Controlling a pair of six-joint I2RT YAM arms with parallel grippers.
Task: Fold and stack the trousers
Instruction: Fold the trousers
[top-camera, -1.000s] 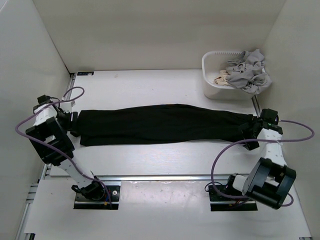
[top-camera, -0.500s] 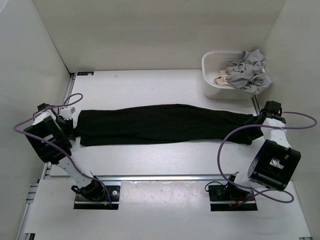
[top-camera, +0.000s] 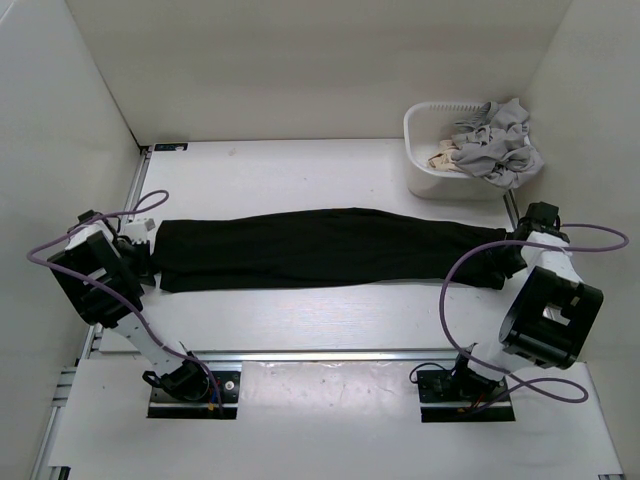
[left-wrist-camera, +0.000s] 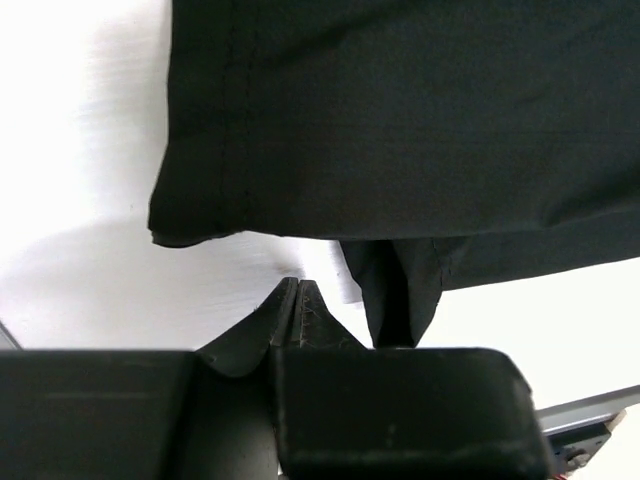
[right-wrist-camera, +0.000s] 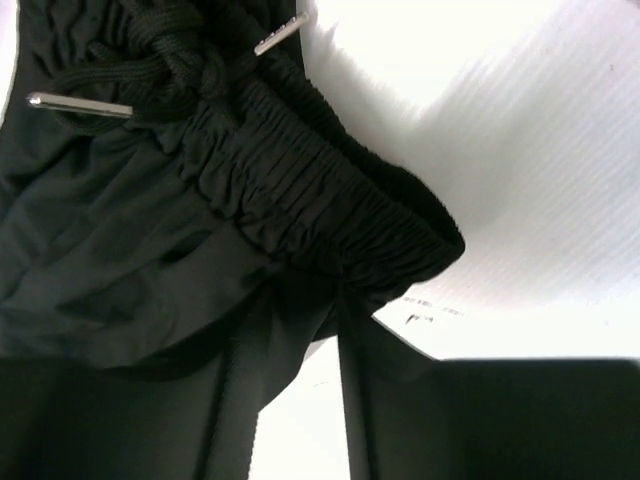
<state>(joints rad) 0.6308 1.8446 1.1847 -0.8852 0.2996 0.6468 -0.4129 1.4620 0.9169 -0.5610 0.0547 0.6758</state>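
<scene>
**Trousers laid out at full length; grip at the hem end unconfirmed**

Since the earlier frame, the right arm has drawn its elbow up and in toward the white basket (top-camera: 440, 170). The left arm has shifted only slightly, and the trousers (top-camera: 320, 250) have barely moved.

Position: the trousers lie flat on the table, on the near side of the basket. Their long axis runs left to right, parallel to the near edge. The waistband (right-wrist-camera: 320, 210) points right and ends just near of the basket. The hem (left-wrist-camera: 200, 120) points left, well apart from the basket.

Right gripper (top-camera: 510, 252): the fingers are closing on a corner of the elastic waistband.

Left gripper (top-camera: 148, 262): the fingers appear pressed together. A tongue of cloth is drawn down beside them, but I cannot tell whether any of it is caught.

Risks, as judged:
- If the left gripper has no cloth, only the right end would travel when lifted, and the fold would come out skewed.
- The right gripper is closing on only a corner, so soft fabric may slip out under tension.
- The drawstring (right-wrist-camera: 150, 60) lies loose and its metal tips could trail or snag.
- The right arm works close to the basket, and a wide swing could knock it.
</scene>
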